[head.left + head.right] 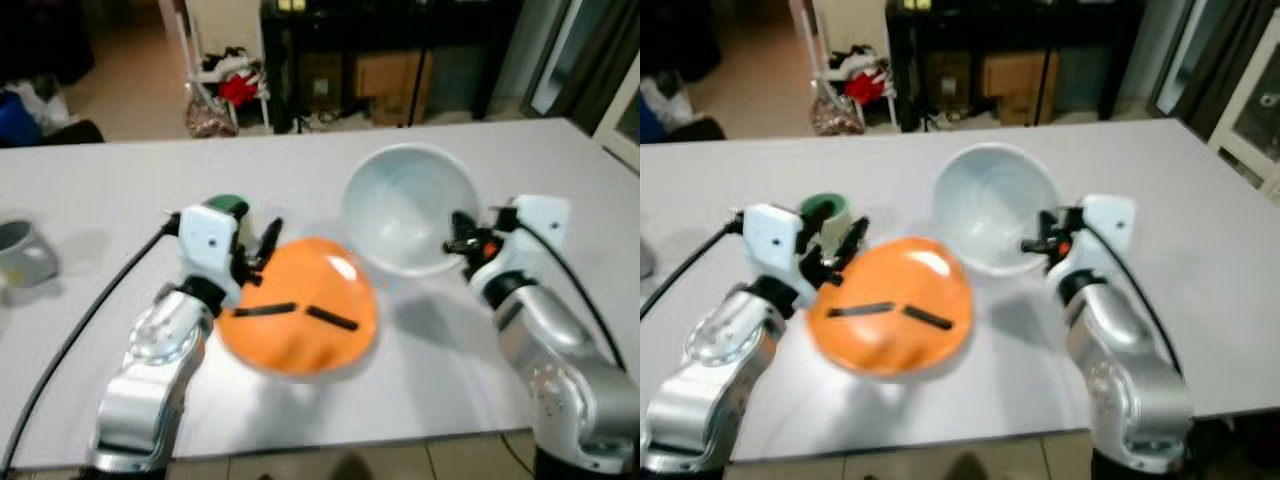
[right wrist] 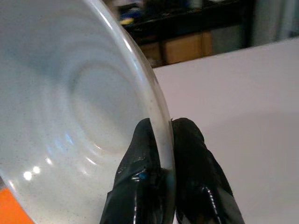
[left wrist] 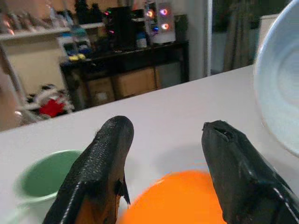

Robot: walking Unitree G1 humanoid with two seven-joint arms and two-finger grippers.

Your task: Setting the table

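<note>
Orange plate (image 1: 300, 315): nearest item, at about 6 o'clock on the counter (image 1: 100, 190), just ahead of the left gripper. Two dark strokes mark its upper face. It looks flat on the surface, but blur prevents a firm reading. Judged to be already resting in place.

Left gripper (image 3: 163, 154): at 7 o'clock, pointing toward the plate's near-left edge. Jaws spread wide apart, one finger (image 3: 100, 163) each side of the orange rim seen in the wrist view. Whether they touch the plate cannot be told; they are not clamped on it.

Right gripper (image 2: 163, 154): at 4 o'clock, reaching in toward the centre. Jaws clenched on the rim of the white bowl, one finger inside the wall and one outside, so a thin edge grip carries the whole weight.

White bowl (image 1: 410, 220): centre, just beyond the plate at 1 o'clock from it. Held tipped up, its hollow facing the robot, apparently clear of the counter. Judged to be held aloft pending placement. Risk: a rim pinch may let it swing.

Green cup (image 1: 228, 206): just behind the left wrist, at 10 o'clock, standing on the counter.

Grey mug (image 1: 22, 255): far left edge, 9 o'clock, well apart from the rest.

Dark shelf unit (image 1: 380, 50): beyond the counter at 12 o'clock, boxes beneath.
</note>
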